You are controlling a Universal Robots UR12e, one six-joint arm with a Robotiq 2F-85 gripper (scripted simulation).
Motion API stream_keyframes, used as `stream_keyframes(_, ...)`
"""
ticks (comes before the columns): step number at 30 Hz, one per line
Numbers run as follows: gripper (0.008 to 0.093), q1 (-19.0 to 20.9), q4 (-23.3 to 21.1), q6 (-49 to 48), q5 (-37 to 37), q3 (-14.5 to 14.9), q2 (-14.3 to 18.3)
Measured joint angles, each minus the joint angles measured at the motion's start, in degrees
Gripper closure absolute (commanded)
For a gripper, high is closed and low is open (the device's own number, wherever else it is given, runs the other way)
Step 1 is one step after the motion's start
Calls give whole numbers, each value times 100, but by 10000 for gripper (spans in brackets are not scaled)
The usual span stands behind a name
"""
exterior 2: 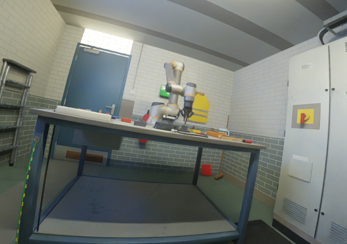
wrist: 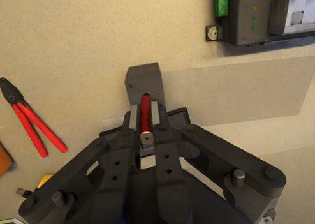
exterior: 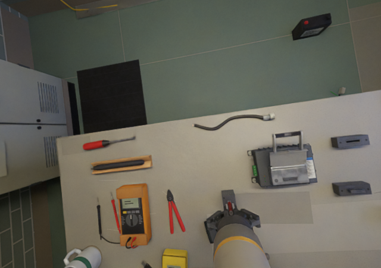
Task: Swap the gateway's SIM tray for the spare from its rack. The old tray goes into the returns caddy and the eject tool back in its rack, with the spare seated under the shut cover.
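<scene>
Near the front of the bench, a small dark rack (wrist: 145,83) holds the red eject tool (wrist: 145,117) upright. My gripper (wrist: 145,114) stands over it, and its two fingers clamp the tool's red handle from either side. The same tool (exterior: 229,205) shows as a red stub above the gripper (exterior: 230,209) in the side camera. The gateway (exterior: 283,166) lies to the right, its grey cover raised at the far side. Two dark holders sit further right: one (exterior: 350,141) far and one (exterior: 351,188) near. I cannot tell which is the spare's rack.
An orange multimeter (exterior: 134,213) with probes lies to the left. Red-handled cutters (exterior: 174,211) lie between it and the gripper. A screwdriver (exterior: 106,143), a tray with a black tool (exterior: 121,164) and a cable (exterior: 234,121) lie further back. A mug (exterior: 84,257) stands at the near left corner.
</scene>
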State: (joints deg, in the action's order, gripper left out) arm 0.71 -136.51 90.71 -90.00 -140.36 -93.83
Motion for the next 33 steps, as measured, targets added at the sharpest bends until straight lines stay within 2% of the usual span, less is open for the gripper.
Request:
stream_keyframes(7, 934, 0, 239, 0, 0, 78, -156)
stream_keyframes(22, 934, 0, 1198, 0, 0, 472, -735)
stream_keyframes(33, 934, -33, 1316, -34, 2, 520, -793)
